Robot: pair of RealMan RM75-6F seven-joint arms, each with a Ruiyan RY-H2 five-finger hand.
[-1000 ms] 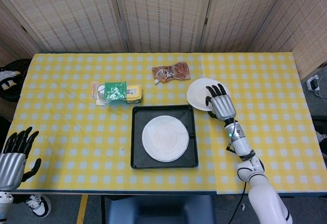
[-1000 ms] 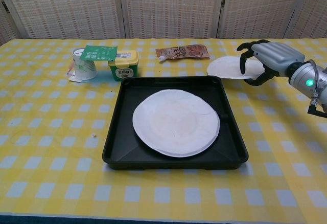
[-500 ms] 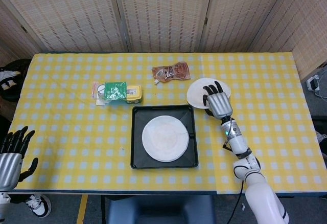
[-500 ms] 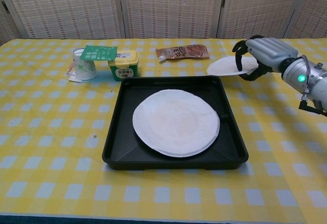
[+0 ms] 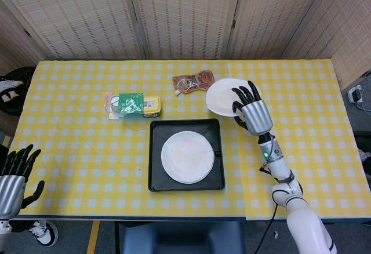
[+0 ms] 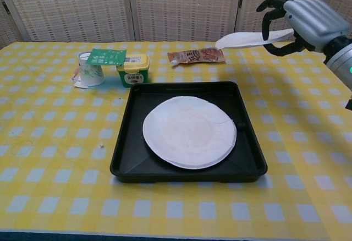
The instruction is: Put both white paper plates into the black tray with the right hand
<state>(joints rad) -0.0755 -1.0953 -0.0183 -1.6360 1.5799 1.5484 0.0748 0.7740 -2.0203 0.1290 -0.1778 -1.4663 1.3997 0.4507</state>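
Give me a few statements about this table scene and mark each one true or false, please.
1. The right hand holds a white paper plate up off the table. True.
2. The black square tray is empty. False: another white paper plate lies in it.
3. The left hand holds nothing. True.
4. The brown snack packet lies inside the tray. False: it lies on the yellow checked tablecloth beyond the tray.

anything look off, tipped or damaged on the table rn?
Nothing looks spilled or broken. One oddity: the green packet lies across the top of the small white cup and the yellow tub. The white paper plate sits flat in the black tray; the right hand holds the second white plate about level.
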